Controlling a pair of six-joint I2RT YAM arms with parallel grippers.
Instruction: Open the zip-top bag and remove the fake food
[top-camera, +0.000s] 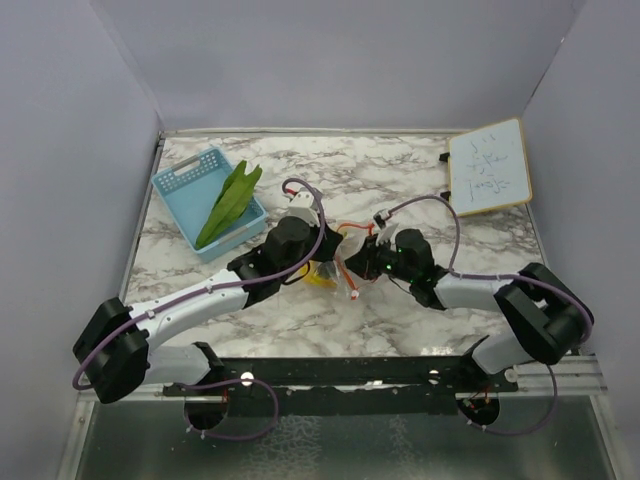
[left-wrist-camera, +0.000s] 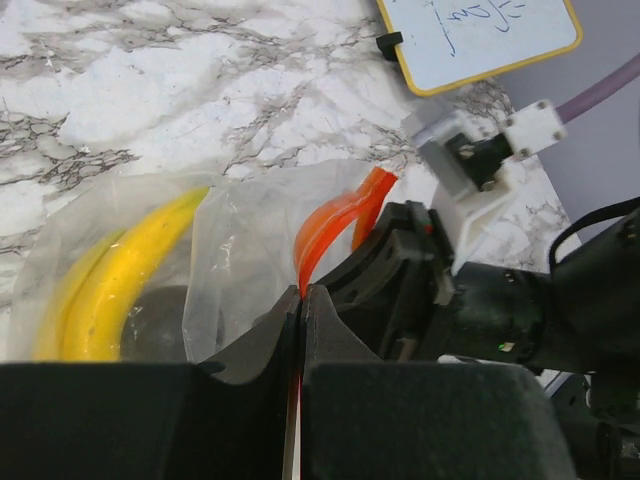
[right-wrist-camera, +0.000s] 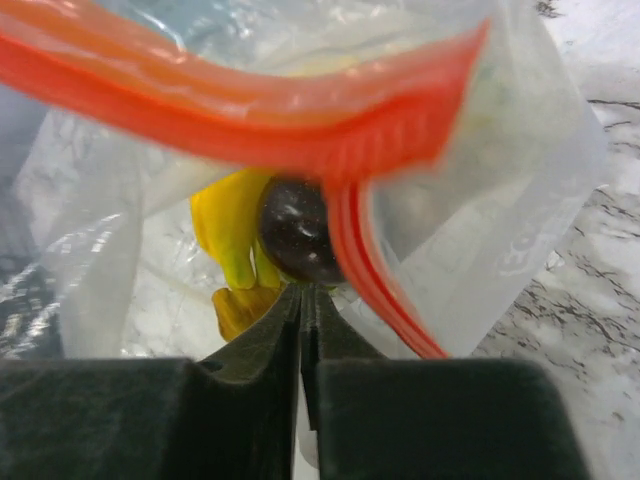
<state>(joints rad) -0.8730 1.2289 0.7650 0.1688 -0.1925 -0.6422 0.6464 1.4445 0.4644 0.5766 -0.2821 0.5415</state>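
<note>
- Now the left gripper (left-wrist-camera: 301, 300) clamps the zip-top bag (left-wrist-camera: 240, 230) by its orange strip.
- The right gripper (right-wrist-camera: 301, 296) is at the bag's mouth, holding nothing.
- A yellow piece (left-wrist-camera: 120, 280) and dark round piece (right-wrist-camera: 295, 232) lie inside.

I see a white surface (top-camera: 400, 190) veined in grey-brown marble. The zip-top bag (left-wrist-camera: 250, 230) is clear, its zip strip (right-wrist-camera: 250, 110) orange-red. One piece (left-wrist-camera: 120, 280) is yellow, the round piece (right-wrist-camera: 295, 230) dark and glossy, the leafy piece (top-camera: 230, 200) green — its mesh basket (top-camera: 183, 170) light blue. The whiteboard (top-camera: 488, 165) is white, framed pale yellow, with dark scribbles.
</note>
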